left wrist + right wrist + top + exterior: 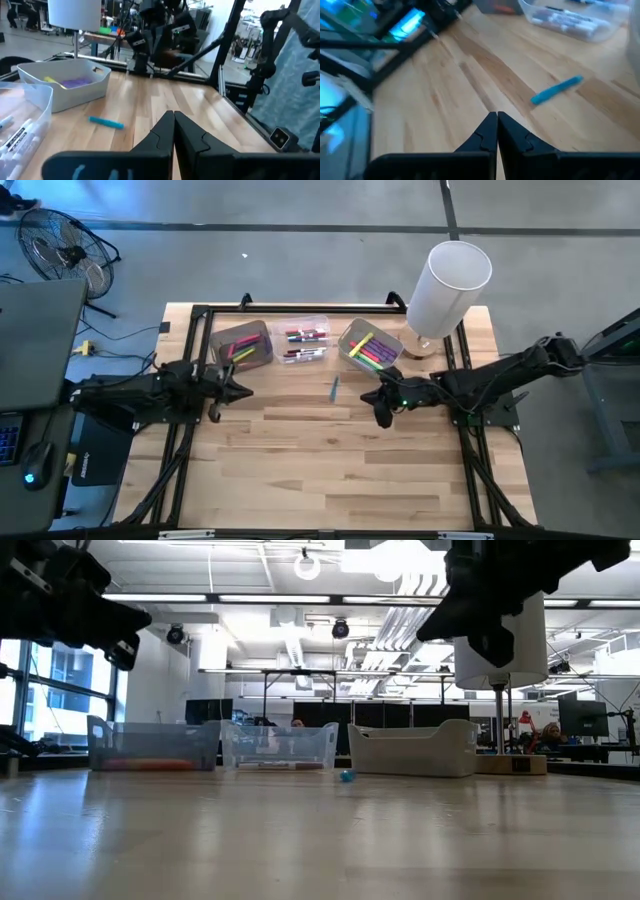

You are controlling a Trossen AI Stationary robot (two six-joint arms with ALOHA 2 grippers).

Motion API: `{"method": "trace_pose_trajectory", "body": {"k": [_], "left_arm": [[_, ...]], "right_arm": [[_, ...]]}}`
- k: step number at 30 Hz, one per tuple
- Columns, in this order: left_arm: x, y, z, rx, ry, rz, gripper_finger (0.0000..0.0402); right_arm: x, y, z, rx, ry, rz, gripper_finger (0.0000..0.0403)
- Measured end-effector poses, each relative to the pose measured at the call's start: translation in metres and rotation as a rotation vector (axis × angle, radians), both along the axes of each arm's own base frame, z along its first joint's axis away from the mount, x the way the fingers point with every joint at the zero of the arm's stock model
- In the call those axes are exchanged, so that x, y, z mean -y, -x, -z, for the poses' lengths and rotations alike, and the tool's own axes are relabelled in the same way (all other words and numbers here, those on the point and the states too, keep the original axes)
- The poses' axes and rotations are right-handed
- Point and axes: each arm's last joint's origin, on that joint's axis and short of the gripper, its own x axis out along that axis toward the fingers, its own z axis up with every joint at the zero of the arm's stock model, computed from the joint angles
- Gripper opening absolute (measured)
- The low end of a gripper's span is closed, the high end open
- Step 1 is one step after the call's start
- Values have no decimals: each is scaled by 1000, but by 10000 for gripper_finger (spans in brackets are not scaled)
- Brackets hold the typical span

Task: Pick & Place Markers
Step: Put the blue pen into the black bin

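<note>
One blue marker (334, 388) lies flat on the table, also showing as the blue marker (106, 122), the blue marker (556, 90) and, end-on, the blue marker (346, 776). Other markers lie inside three bins near the far edge: grey bin (242, 345), clear bin (304, 341), grey bin (369, 348). My left gripper (240, 389) hovers shut left of the blue marker, empty. My right gripper (381, 412) hovers shut to the marker's right and nearer, empty.
A white lamp (446, 285) stands on a wooden base at the far right corner. A black frame (300, 309) runs around the table. Bare wood (330, 470) stretches across the near half. A fan, laptop and mouse sit off the left edge.
</note>
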Motion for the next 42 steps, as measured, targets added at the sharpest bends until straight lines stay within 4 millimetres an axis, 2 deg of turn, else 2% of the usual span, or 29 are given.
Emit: {"method": "trace_pose_trajectory", "body": {"k": [2, 5, 7, 11, 14, 18, 22, 26, 31, 37, 42], "left_arm": [[0, -1, 1, -14, 9, -2, 0], [-1, -1, 1, -16, 9, -29, 1], [-1, -1, 1, -18, 9, -50, 1], [-2, -1, 0, -2, 8, -68, 1], [-2, -1, 1, -5, 8, -72, 1], [-2, -1, 1, -4, 8, -76, 1], [-2, -1, 0, -3, 8, -80, 1], [-2, -1, 0, -3, 8, -80, 1], [-2, -1, 0, -3, 8, -81, 1], [-2, -1, 0, -3, 8, -81, 1], [-2, -1, 0, -3, 8, -81, 1]], "right_arm": [[0, -4, 2, -38, -3, 7, 0], [-1, -24, -1, -109, 85, -46, 0], [-2, -45, -3, -169, 151, -80, 0], [1, -99, -7, -295, 210, -64, 0], [11, -137, -6, -425, 208, 88, 0], [28, -161, 4, -657, 154, 381, 0], [49, -173, 15, -787, 46, 510, 0], [68, -181, 29, -799, -103, 518, 4], [84, -179, 45, -796, -221, 528, 47], [92, -173, 66, -791, -290, 532, 106], [91, -170, 90, -718, -355, 525, 116]]}}
